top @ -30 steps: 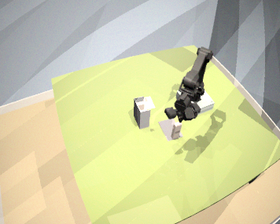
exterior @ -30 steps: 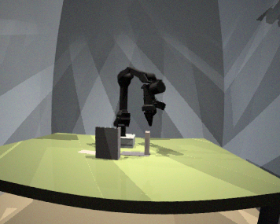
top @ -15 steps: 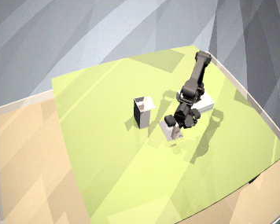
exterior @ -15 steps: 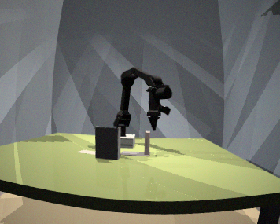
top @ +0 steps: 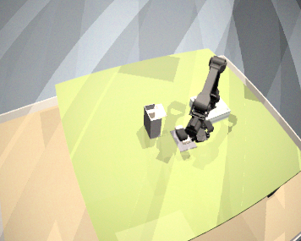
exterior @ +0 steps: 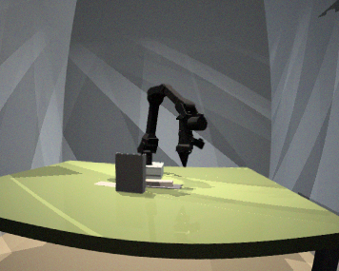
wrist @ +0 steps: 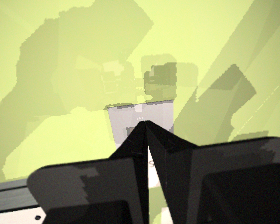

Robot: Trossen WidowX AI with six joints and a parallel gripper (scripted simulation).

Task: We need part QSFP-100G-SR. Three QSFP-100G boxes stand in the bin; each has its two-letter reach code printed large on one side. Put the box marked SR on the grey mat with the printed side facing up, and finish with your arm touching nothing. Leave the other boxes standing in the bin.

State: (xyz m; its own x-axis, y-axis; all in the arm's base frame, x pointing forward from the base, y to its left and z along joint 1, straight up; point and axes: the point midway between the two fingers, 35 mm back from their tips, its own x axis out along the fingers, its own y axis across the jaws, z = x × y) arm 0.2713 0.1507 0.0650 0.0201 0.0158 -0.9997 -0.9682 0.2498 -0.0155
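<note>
My gripper (top: 188, 137) (exterior: 184, 164) (wrist: 144, 125) is shut on nothing and points straight down, a little above the table. Directly below its tips a pale grey box (exterior: 164, 183) (wrist: 122, 120) lies flat and free of the fingers on the grey mat (top: 193, 147). I cannot read any print on its upper face. The dark grey bin (top: 152, 123) (exterior: 130, 173) stands upright to the left of the mat. Pale box tops (top: 157, 110) show inside the bin. Their codes are not visible.
The arm's white base plate (top: 221, 109) (exterior: 155, 169) sits just behind the mat. The green table top (top: 117, 174) ends at a curved front edge in the exterior view. A tan floor with a low rim (top: 15, 115) lies beyond it.
</note>
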